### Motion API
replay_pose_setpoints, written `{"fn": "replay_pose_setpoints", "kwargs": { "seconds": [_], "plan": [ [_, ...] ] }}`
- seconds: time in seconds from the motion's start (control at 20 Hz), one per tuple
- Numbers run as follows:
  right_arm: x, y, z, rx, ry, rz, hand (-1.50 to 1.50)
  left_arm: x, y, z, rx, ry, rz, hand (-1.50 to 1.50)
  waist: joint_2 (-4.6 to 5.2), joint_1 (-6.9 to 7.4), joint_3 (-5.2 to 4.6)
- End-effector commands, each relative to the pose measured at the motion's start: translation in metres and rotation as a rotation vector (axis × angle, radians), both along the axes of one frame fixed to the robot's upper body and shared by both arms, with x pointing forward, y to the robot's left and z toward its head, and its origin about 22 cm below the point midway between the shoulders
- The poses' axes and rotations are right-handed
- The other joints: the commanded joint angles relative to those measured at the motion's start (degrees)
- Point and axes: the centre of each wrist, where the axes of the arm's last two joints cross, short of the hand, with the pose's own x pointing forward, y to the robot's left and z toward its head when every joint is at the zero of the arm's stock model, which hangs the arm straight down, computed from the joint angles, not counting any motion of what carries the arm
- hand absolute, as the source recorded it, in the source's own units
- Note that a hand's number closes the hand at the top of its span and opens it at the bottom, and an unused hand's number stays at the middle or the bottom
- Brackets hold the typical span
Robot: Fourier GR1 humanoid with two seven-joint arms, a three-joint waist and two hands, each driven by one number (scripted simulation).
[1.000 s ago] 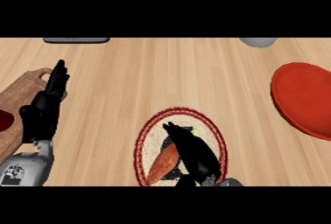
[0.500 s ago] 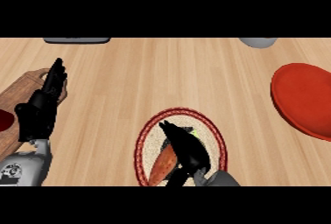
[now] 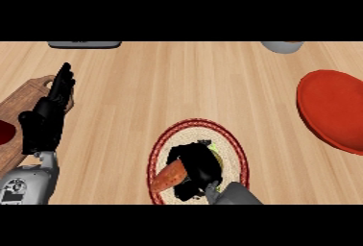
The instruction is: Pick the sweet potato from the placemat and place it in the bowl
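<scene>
Curling round the sweet potato (image 3: 169, 176) on the placemat (image 3: 234, 144) near the counter's (image 3: 177, 81) front edge, the right hand (image 3: 197, 166) gripped it. The red bowl (image 3: 333, 110) sat at the right edge; the left hand (image 3: 48, 117) rested open, left.

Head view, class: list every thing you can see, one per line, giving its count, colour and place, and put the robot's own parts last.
sweet potato: one, orange, on the placemat, partly under the right hand
placemat: one, round, cream with a red rim, lower centre
bowl: one, red, at the right edge
wooden board: one, brown, at the left edge
dark red thing: one, on the board, cut off by the left edge
grey object: one, top left, cut off
grey vessel: one, top right, cut off
counter: one, light wood
left hand: black, open, resting at left
right hand: black, curled on the sweet potato
</scene>
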Motion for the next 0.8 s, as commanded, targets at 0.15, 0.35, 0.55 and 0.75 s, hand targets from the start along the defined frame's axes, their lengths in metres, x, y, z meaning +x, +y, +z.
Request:
{"fn": "replay_pose_setpoints", "kwargs": {
  "seconds": [0.15,0.35,0.55,0.75],
  "plan": [
    [0.003,0.007,-0.021,0.046,-0.023,0.009,1.5,0.002,-0.003,-0.034,0.004,-0.009,-0.007,0.0,0.68,0.24,0.18],
    [0.009,0.011,-0.006,-0.033,-0.026,-0.076,1.5,0.003,-0.001,-0.01,0.002,-0.022,0.017,0.0,0.62,0.3,0.18],
    [0.03,0.02,0.011,-0.13,-0.009,-0.298,1.5,-0.002,0.004,-0.006,0.008,-0.009,-0.015,0.0,0.65,1.22,0.16],
    [0.03,0.036,0.043,-0.105,-0.1,-0.315,1.5,-0.001,-0.017,-0.003,0.009,0.003,-0.005,0.0,0.47,0.27,0.18]
  ]
}}
